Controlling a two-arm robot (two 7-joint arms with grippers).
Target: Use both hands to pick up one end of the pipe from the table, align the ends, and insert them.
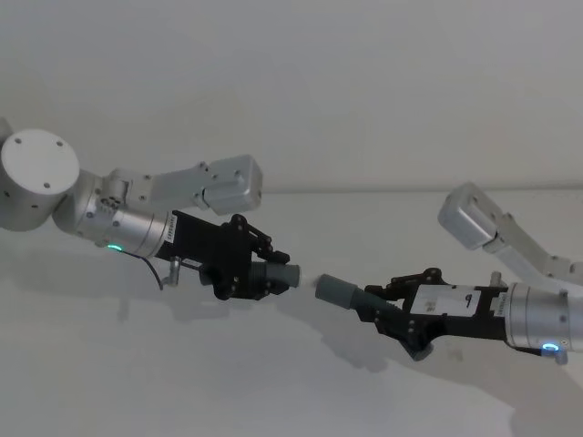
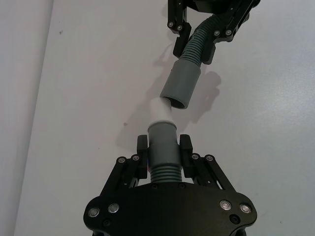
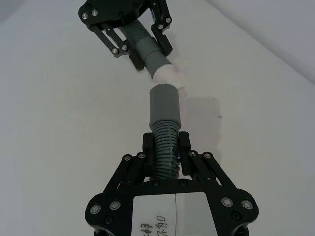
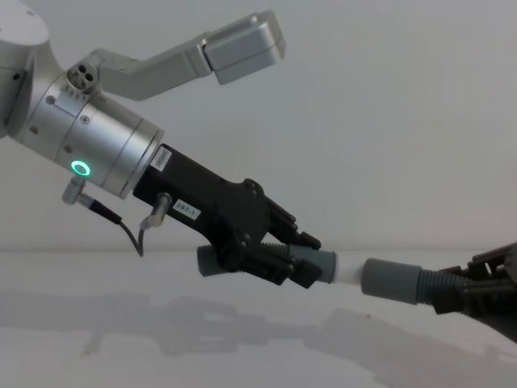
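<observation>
White tip (image 2: pixel 160 110) at socket (image 2: pixel 180 85) mouth, between left gripper (image 2: pixel 164 148), right gripper (image 3: pixel 166 142).

- Both pipe pieces are held off the desk (image 1: pixel 273 382); open air under them, only shadows below.
- White tip (image 4: pixel 349 271) sits at the mouth of the socket cuff (image 4: pixel 391 280); no room for anything to pass between the ends.
- Left gripper (image 4: pixel 295 263) fingers (image 2: pixel 185 147) flank the short piece's cuff (image 2: pixel 162 142), blocking its sides.
- Right gripper (image 1: pixel 387 305) fingers (image 3: pixel 184 142) pinch the ribbed hose (image 3: pixel 165 147) behind the socket cuff; cuff sides stay free.
- Desk around both arms is bare; wide passage in front and behind.
- Arm links close off the left and right flanks.
</observation>
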